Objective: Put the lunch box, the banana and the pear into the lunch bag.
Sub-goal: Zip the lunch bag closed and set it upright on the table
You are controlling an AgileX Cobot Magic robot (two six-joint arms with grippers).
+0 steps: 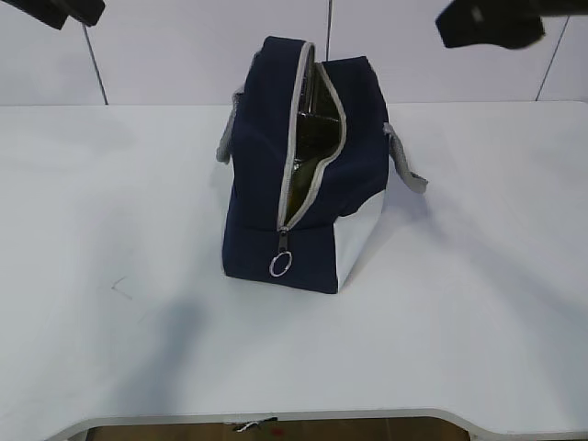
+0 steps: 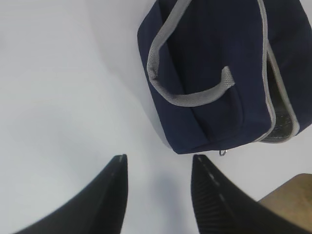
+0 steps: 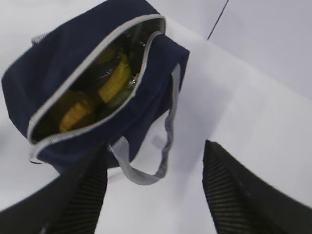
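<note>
End effectors (image 3: 155, 190) above filled lunch bag (image 3: 63, 53)

**Both arms held high, jaws apart**

The left arm (image 1: 57, 11) shows only as a dark shape at the top left corner of the exterior view, raised well above the table. The right arm (image 1: 489, 23) hangs likewise at the top right. The left gripper (image 2: 158, 168) points downward, its two black ribbed fingers (image 2: 109, 195) spread with nothing between them. The right gripper (image 3: 155, 165) also stands open and empty, its fingers (image 3: 234, 190) set wider apart.
</note>
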